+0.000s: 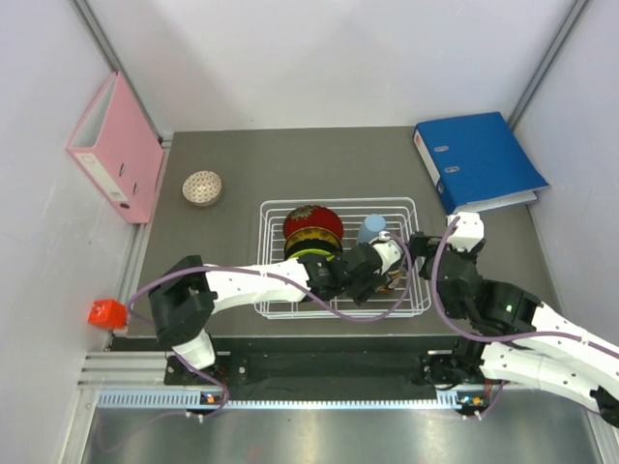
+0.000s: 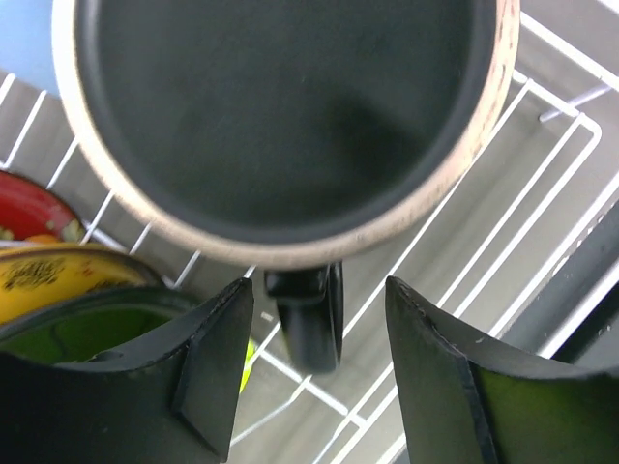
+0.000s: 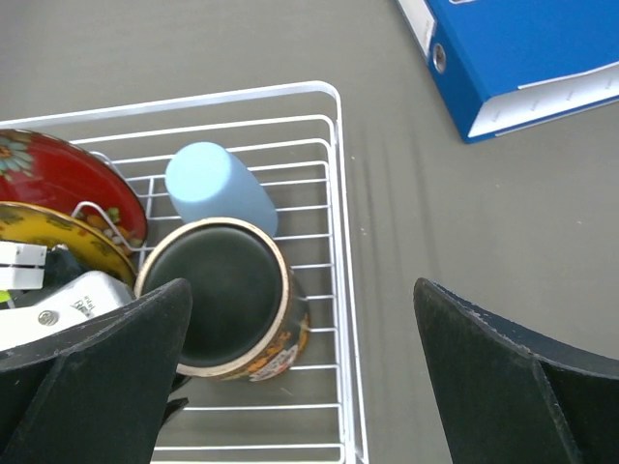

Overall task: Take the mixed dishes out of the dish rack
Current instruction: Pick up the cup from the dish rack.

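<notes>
far left: pink binder (image 1: 116, 150) up against the wall, not my job. near it the small beige net-patterned bowl (image 1: 202, 188) sits on the table, outside the rack.

mid-table, the dish rack (image 1: 274, 220). its left half holds the red gold-patterned bowl (image 1: 312, 222) on edge, then the yellow-and-black ornate plate (image 2: 44, 275) just beside it, then the lime-green bowl (image 2: 58, 333). they're packed close, prob touching, can't confirm.

now my left gripper (image 2: 319, 290): fingers wide apart, one each side of the handle (image 2: 309, 324), no contact, pinching nothing. the dark mug (image 2: 280, 116) is in the rack's right half, mouth facing my wrist cam.

my read: ceramic, stiff, glazed so slick, heavyish for its size, and it'll chip if knocked on the wire. the handle's the obv hold. close across it near the body so the mug can't swing, then lift slow & straight.

light-blue cup (image 3: 218, 188) lies just beside the mug, touching or nearly, so watch it on the lift.

right gripper (image 3: 302, 290) is spread too, empty, hanging over the rack's right edge. blue binder (image 1: 479, 159) far right, well apart.

hidden: the mug's far rim is cut off in the left wrist view and its base is unseen. upright or tipped, i can't tell. from the top cam my arm covers the mug.
</notes>
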`<act>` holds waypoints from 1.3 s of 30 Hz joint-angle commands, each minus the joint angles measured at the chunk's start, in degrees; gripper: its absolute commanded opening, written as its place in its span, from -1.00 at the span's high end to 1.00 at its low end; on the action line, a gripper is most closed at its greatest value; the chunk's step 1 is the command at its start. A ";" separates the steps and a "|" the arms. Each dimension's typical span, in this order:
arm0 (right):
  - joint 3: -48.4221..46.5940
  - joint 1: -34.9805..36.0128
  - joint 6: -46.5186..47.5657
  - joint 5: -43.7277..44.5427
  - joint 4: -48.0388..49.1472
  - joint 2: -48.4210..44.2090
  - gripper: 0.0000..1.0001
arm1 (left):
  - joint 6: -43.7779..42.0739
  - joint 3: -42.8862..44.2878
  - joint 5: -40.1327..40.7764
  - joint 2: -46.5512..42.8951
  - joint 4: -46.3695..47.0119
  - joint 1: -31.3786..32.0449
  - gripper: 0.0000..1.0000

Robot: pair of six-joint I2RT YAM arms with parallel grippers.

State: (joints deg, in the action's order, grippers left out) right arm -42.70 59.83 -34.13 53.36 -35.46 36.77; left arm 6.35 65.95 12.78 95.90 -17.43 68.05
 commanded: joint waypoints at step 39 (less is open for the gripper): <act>-10.47 0.90 3.80 -1.33 9.71 -0.82 -0.99 | -12.06 15.25 2.43 -9.94 -3.31 0.94 1.00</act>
State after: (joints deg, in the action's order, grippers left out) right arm -48.42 59.90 -31.14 52.73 -33.50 36.56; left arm -0.47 73.89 15.38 91.57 -27.99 67.37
